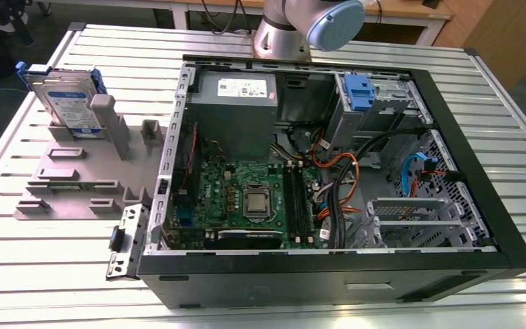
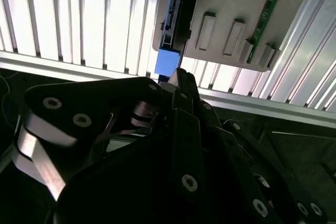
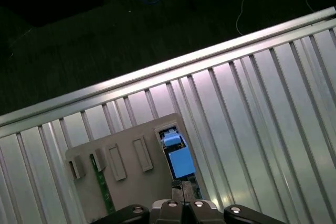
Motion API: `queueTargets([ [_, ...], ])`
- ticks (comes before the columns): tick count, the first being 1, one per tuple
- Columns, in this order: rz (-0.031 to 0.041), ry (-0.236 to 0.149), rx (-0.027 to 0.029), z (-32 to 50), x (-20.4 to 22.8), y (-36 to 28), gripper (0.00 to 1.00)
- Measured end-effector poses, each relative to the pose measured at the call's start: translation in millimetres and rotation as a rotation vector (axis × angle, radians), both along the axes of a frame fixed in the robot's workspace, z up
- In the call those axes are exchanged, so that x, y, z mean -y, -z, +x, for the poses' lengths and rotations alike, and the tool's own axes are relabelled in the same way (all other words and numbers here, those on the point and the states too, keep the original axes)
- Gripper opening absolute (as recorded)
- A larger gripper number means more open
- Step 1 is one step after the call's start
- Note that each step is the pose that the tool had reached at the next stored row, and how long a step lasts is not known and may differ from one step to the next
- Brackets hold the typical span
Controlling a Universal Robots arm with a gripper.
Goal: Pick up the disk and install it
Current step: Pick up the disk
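Exterior view: one disk (image 1: 66,103) standing on end in a slot of one grey fixture (image 1: 71,181), at the exterior view's left of one open computer case (image 1: 336,264), long axis upright, labelled face toward the camera, blue rails on both side edges; all three on one ribbed metal table (image 1: 44,274). Second wrist view: one gripper (image 2: 170,77) apart from the disk, fingertips pressed together, nothing held, disk seen end-on beyond them.

Ribbed table (image 1: 44,274) bears case (image 1: 336,282) (open), fixture (image 1: 69,173).
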State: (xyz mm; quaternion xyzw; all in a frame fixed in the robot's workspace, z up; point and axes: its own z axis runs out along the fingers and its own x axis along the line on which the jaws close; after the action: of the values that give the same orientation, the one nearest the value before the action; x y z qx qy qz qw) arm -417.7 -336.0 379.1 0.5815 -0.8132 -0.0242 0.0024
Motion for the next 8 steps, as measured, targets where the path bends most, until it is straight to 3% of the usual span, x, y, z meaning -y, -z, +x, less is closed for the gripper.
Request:
queueTargets([
  [8, 0.0, -0.008, 0.0, -0.2, 0.0, 0.0, 0.11],
])
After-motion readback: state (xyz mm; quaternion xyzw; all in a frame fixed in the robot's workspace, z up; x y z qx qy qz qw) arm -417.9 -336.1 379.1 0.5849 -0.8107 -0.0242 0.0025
